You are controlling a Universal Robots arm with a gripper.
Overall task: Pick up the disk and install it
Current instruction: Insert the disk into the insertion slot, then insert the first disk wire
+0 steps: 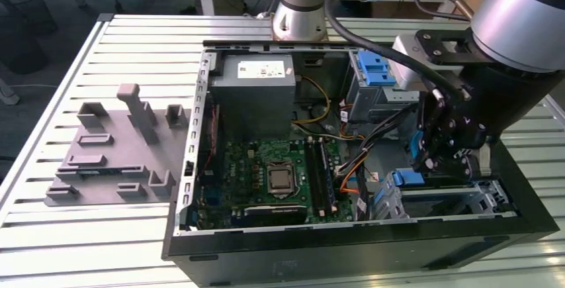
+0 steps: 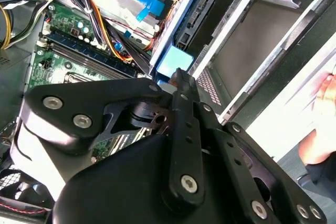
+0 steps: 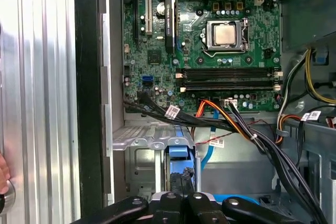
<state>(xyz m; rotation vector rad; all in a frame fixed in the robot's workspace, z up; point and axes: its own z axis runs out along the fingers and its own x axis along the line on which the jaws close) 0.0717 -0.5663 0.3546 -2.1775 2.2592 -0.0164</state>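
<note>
Slatted metal table (image 1: 53, 235) carries open PC case (image 1: 353, 248). Gripper (image 3: 181, 195) hangs close at the disk (image 3: 178, 153), which stands edge-on in drive cage (image 3: 142, 142); if it grips or not, I cannot tell. Risk: cables (image 3: 236, 127) run just beside cage & could snag; a tilted disk may jam on cage wall.

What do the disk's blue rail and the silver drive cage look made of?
The disk's blue rail looks like moulded plastic: smooth, with a uniform colour. The drive cage seems to be stamped sheet metal: bare silver, bright glints, folded edges.
</note>
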